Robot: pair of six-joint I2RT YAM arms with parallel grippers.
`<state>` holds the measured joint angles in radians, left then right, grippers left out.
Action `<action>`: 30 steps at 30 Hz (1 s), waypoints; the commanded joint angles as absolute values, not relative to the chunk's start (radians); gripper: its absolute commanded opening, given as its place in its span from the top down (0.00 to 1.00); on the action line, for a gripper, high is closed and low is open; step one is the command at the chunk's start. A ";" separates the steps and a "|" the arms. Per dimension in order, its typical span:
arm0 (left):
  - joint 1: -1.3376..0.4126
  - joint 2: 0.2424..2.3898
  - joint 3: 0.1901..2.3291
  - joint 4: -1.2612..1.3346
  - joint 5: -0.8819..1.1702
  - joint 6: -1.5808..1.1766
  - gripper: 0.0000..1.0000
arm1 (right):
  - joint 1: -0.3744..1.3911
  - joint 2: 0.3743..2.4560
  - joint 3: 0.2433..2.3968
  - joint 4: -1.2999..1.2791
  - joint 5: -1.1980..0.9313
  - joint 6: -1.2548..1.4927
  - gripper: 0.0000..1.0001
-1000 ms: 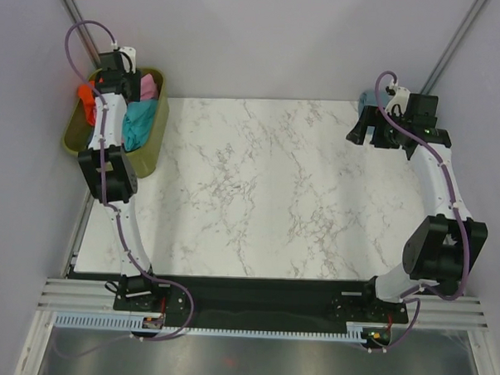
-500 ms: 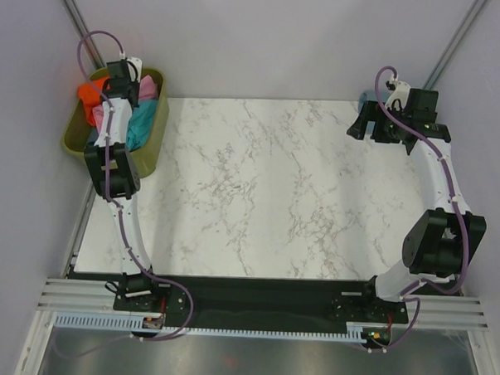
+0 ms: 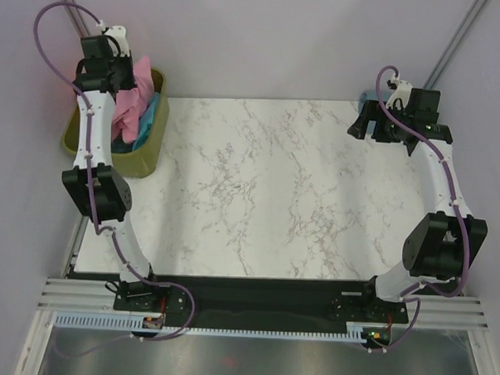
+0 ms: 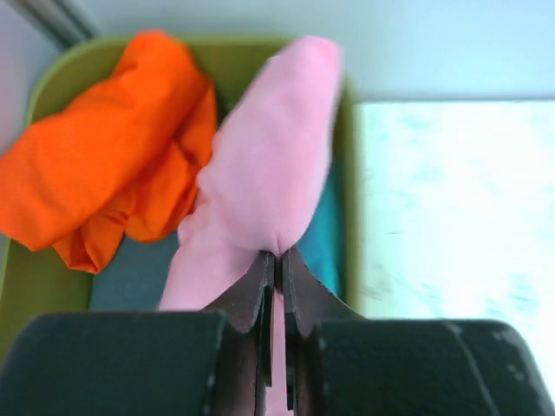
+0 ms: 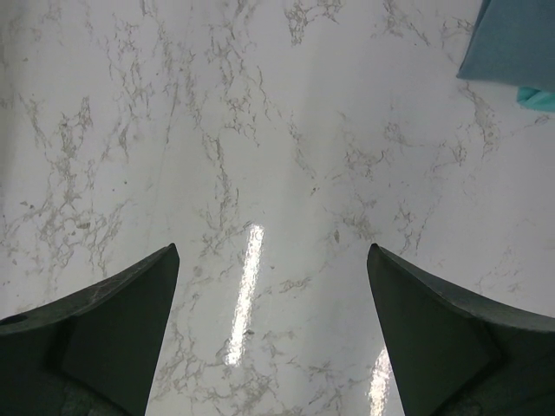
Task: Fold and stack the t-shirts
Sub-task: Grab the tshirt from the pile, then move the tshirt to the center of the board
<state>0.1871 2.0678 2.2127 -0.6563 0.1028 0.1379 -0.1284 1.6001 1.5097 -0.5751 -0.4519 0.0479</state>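
Up we've hauled the limp, soft pink tee [image 4: 269, 165], left arm [image 3: 88, 135] stretched tall, left jaws pinching it; right jaws gape wide.

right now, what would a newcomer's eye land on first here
The pink t-shirt hangs from the shut left gripper over the olive-green tub at the far left corner of the table. An orange t-shirt lies bunched in that tub. The right gripper stands open over the marble, far right.
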 commanded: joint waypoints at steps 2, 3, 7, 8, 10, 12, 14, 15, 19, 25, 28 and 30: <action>0.166 1.804 2.154 -0.633 0.307 0.009 0.98 | -0.130 1.545 1.496 -0.535 -0.486 0.046 0.02; 0.163 1.781 2.119 -0.634 0.357 0.008 0.98 | -0.130 1.542 1.493 -0.535 -0.489 0.048 0.02; 0.126 1.665 2.030 -0.641 0.507 -0.032 0.98 | -0.130 1.523 1.485 -0.534 -0.500 0.060 0.02; 0.112 1.623 2.014 -0.644 0.527 -0.032 0.98 | -0.130 1.519 1.485 -0.535 -0.500 0.063 0.02; 0.054 1.579 1.971 -0.655 0.549 -0.026 0.98 | -0.130 1.506 1.483 -0.535 -0.496 0.069 0.02; -0.039 1.519 1.930 -0.664 0.564 -0.003 0.98 | -0.132 1.494 1.479 -0.534 -0.483 0.075 0.02; -0.095 1.482 1.893 -0.667 0.578 0.034 0.98 | -0.130 1.479 1.460 -0.537 -0.477 0.075 0.02; -0.136 1.456 1.853 -0.669 0.609 0.040 0.98 | -0.130 1.474 1.457 -0.543 -0.479 0.075 0.02; -0.160 1.427 1.735 -0.667 0.675 -0.029 0.55 | -0.120 1.442 1.448 -0.568 -0.471 0.046 0.02; -0.160 1.417 1.612 -0.678 0.626 -0.002 0.28 | -0.040 1.385 1.448 -0.636 -0.520 -0.052 0.04; -0.160 1.414 1.536 -0.680 0.542 -0.003 0.20 | 0.073 1.394 1.436 -0.788 -0.618 -0.260 0.07; -0.160 1.411 1.490 -0.683 0.541 0.026 0.23 | 0.116 1.436 1.422 -0.868 -0.664 -0.363 0.09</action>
<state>-0.1631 1.4399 1.5375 -0.6853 0.5808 0.0044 0.0425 1.4117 1.4467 -0.6991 -0.5426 -0.1364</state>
